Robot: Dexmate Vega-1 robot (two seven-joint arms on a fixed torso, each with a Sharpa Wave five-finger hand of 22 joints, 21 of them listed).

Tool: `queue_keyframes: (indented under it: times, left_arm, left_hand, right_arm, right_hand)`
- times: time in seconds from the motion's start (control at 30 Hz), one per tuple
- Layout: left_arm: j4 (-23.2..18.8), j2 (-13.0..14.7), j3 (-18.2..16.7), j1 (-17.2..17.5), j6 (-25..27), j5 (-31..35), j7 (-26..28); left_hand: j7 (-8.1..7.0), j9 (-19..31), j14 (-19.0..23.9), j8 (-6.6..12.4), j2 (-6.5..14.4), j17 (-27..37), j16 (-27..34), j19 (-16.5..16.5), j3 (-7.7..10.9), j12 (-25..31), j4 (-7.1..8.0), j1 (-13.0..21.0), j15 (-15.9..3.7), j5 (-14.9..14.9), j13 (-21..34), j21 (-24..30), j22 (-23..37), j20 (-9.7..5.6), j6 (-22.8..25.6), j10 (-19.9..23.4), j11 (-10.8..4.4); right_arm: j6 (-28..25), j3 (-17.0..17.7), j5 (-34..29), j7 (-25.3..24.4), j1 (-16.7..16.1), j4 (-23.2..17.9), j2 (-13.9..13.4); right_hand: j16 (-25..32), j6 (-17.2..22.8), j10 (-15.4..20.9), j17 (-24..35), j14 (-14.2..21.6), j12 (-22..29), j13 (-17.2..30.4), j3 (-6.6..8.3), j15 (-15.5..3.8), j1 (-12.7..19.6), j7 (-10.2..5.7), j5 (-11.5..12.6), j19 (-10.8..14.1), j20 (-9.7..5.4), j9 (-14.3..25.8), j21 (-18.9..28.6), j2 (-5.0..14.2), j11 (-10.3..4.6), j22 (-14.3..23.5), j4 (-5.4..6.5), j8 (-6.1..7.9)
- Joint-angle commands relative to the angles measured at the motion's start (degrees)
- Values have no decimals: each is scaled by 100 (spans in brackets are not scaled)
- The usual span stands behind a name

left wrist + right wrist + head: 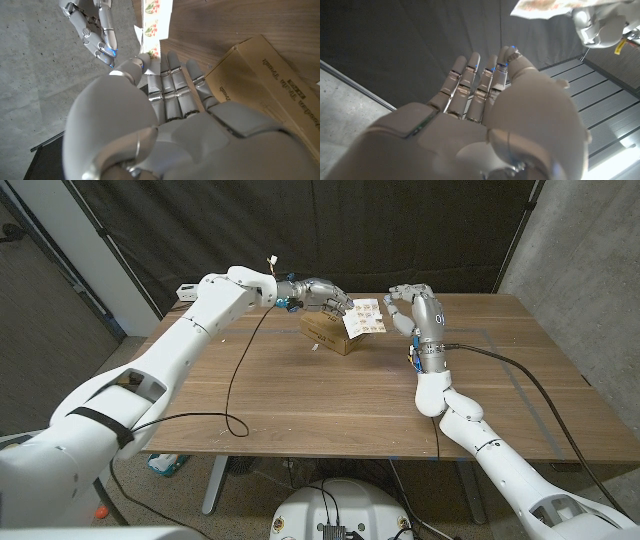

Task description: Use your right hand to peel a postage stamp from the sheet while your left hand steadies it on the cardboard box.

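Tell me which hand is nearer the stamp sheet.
Left. The left hand is at the stamp sheet, fingers on it over the box. The right hand is raised just beside the sheet's far edge, apparently not touching it.

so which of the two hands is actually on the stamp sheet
The left hand: it holds the stamp sheet at the cardboard box. The right hand is raised beside the sheet, thumb and fingertips together, holding nothing.

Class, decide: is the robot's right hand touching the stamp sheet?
Apart. The right wrist view shows dark curtain between the right hand and the stamp sheet.
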Motion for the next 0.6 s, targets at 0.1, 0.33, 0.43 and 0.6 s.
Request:
queue_keyframes:
  times: [0.1,0.33,0.43,0.6]
  left_arm:
    - [-555,140,-439,583,110,-52,744]
    - [-701,163,-710,880,90,-344,1022]
    - [-801,188,-820,1008,86,-453,1178]
    - [-914,217,-1004,1229,-38,-691,1334]
  left_hand:
    - [-412,-90,185,-75,26,3,-220,35,58,-100,161,-317,-623,41,-214,-70,0,-184,577,68,-730]
    - [-804,-317,186,-33,19,65,-391,80,44,-212,255,-593,-877,22,-358,-102,-8,-329,558,-1,-1209]
    - [-853,-386,175,-10,23,90,-450,92,38,-235,266,-659,-938,10,-395,-114,-11,-364,545,-1,-1213]
    - [-886,-450,175,3,29,116,-497,80,50,-260,243,-676,-943,5,-428,-133,-15,-382,510,-13,-1232]
  right_arm:
    - [146,-74,92,-378,50,139,151]
    - [278,-21,427,-183,25,100,198]
    - [326,44,618,-75,-20,40,224]
    - [244,154,708,-15,-139,-143,282]
  right_hand:
    - [-58,346,69,3,151,52,51,-79,-949,-382,-823,15,62,-289,167,153,-28,-185,-3,144,32]
    - [-278,-1093,-349,-44,189,-209,79,-262,-929,-1274,-1058,180,66,-232,-196,299,-267,-246,-51,381,-354]
    - [-373,-1606,-587,-55,72,-374,16,-324,-915,-1652,-1093,234,29,-176,-302,289,-370,-194,-66,484,-367]
    - [-461,-2154,-907,-60,-141,-523,-42,-394,-898,-2009,-986,275,-51,-105,-344,230,-451,-97,-80,592,-398]
